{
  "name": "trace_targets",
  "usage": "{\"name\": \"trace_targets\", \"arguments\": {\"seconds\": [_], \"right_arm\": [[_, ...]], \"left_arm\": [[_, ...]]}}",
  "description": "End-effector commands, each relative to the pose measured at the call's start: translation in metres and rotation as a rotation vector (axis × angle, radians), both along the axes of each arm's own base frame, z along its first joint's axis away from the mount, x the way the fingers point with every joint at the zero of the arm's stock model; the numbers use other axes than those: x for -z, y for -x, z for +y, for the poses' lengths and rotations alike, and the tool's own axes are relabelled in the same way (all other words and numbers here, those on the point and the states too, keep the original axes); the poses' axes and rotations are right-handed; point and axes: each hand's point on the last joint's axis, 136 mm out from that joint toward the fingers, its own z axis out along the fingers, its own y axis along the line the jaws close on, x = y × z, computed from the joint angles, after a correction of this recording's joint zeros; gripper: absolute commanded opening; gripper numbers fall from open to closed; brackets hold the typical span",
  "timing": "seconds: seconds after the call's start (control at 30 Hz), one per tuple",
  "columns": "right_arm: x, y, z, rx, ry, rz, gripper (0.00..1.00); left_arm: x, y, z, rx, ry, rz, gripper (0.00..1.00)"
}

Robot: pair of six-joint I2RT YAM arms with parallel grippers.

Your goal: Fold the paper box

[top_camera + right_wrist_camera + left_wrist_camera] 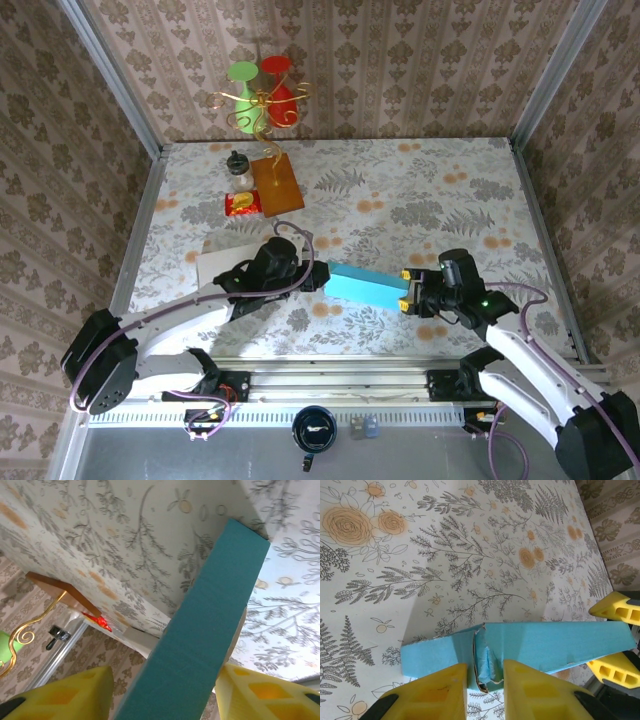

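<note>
**Teal box aloft, left end unfinished**

Teal paper box [365,286] up off the desk [450,200], close to the front edge and roughly midway between the left and right edges. Lying long-ways between the two arms. Shadow under it on the flowered desk top in the left wrist view, so judged clear of the surface.

Left end effector [485,675]: nearly closed. Yellow fingers [435,692] pinched on the box's left end, right at a crumpled, ragged seam between flap and side panel. Firm hold, by the look of it.

Right end effector [406,292]: jaws part-way apart, straddling the box's right end, one finger on each side. Close to the card on both sides. Cannot tell whether clamping or only bracketing.

Judged step: mid-fold. Body of the box already formed into a long sleeve, left end messy and not tucked flat. Closing that end likely the work in hand.

Next move, as a guess:
- Take a sure grip on the right end first.
- Then ease the left pinch and press the creased flap inward along its fold line.
- Needs light force: thin card, already buckled at the seam, likely to tear or crush under a hard squeeze or a twist between the arms.
- Best kept low over the desk in case of a slip.
</note>
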Motion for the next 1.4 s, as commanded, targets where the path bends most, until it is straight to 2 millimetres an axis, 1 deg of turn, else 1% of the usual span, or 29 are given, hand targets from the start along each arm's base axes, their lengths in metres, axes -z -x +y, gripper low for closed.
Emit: {"name": "trace_targets", "arguments": {"seconds": [0.0,0.07,0.17,0.3,0.43,0.47,0.5,0.57,0.67,0.8,0.9,0.93,1.07,1.23,1.3,1.37], "right_arm": [[-0.004,-0.015,0.012,-0.019,-0.038,-0.075,0.49],[-0.003,-0.018,0.012,-0.029,-0.024,-0.090,0.43],[-0.005,-0.025,0.012,-0.064,0.018,-0.142,0.40],[-0.009,-0.045,0.016,-0.137,0.060,-0.254,0.37],[-0.013,-0.069,0.021,-0.265,0.137,-0.365,0.37],[-0.015,-0.073,0.021,-0.311,0.170,-0.381,0.39],[-0.010,-0.073,0.021,-0.361,0.200,-0.363,0.45],[-0.002,-0.073,0.023,-0.446,0.229,-0.343,0.54],[0.009,-0.061,0.015,-0.525,0.296,-0.256,0.64],[0.020,-0.047,-0.001,-0.576,0.364,-0.167,0.71],[0.023,-0.040,-0.013,-0.627,0.409,-0.127,0.71],[0.024,-0.035,-0.017,-0.642,0.421,-0.103,0.71],[0.015,-0.035,-0.031,-0.672,0.491,-0.131,0.71],[-0.008,-0.043,-0.045,-0.727,0.620,-0.205,0.71],[-0.022,-0.050,-0.049,-0.744,0.676,-0.256,1.00],[-0.038,-0.059,-0.057,-0.746,0.753,-0.310,1.00]], "left_arm": [[0.049,0.018,0.017,0.012,-0.140,0.087,0.23],[0.049,0.013,0.019,-0.012,-0.133,0.077,0.23],[0.049,0.007,0.020,-0.034,-0.122,0.055,0.25],[0.048,-0.005,0.017,-0.058,-0.088,0.018,0.29],[0.058,-0.017,0.015,-0.062,-0.069,0.024,0.36],[0.061,-0.020,0.014,-0.058,-0.071,0.030,0.39],[0.064,-0.022,0.014,-0.056,-0.075,0.041,0.41],[0.067,-0.025,0.014,-0.056,-0.069,0.059,0.43],[0.067,-0.025,0.017,-0.064,-0.078,0.072,0.44],[0.069,-0.022,0.023,-0.067,-0.078,0.098,0.45],[0.073,-0.016,0.028,-0.061,-0.098,0.132,0.46],[0.072,-0.015,0.031,-0.061,-0.103,0.136,0.46],[0.064,-0.019,0.040,-0.081,-0.109,0.110,0.46],[0.035,-0.032,0.043,-0.083,-0.129,0.016,0.45],[0.020,-0.039,0.045,-0.096,-0.133,-0.031,0.45],[0.004,-0.050,0.052,-0.137,-0.126,-0.076,0.46]]}}
